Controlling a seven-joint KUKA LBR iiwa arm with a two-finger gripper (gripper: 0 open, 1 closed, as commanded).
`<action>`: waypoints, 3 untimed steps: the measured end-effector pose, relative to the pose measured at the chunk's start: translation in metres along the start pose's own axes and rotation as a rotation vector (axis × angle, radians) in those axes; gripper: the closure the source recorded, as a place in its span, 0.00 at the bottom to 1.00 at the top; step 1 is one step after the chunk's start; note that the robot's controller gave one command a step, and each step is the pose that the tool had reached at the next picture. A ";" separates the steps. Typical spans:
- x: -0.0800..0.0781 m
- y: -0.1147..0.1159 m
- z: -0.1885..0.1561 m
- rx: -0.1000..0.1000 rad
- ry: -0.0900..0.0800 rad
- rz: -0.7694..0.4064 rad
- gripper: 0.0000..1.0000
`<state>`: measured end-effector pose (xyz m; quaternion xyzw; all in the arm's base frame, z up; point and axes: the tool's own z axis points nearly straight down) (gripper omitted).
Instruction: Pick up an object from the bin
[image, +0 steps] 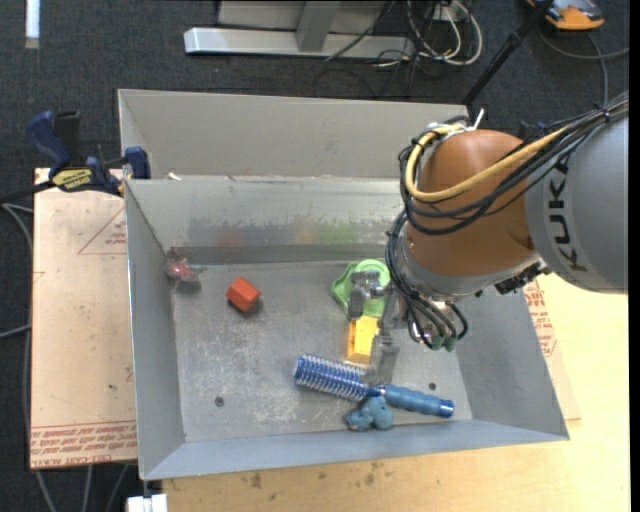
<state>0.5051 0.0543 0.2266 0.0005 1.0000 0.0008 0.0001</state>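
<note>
I am watching the gripper (376, 335) hanging low in the right-middle of the bin (150, 300), its fingers standing apart and clamping nothing, the yellow block (360, 342) lying between them, a green thing (358, 278) just behind, a blue brush (345, 380) just in front, and a red block (242, 295) sitting well apart to the left.

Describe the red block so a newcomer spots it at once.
Look at the left half of the grey bin's floor, away from the cluster on the right. The red block lies alone there, right of a small pinkish thing by the back wall. It is the only red, boxy piece.
</note>
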 end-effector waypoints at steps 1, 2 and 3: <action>0.010 0.004 0.161 0.001 0.007 0.119 0.00; 0.008 0.004 0.158 0.000 0.002 0.121 1.00; 0.005 0.025 0.025 -0.002 -0.008 0.134 1.00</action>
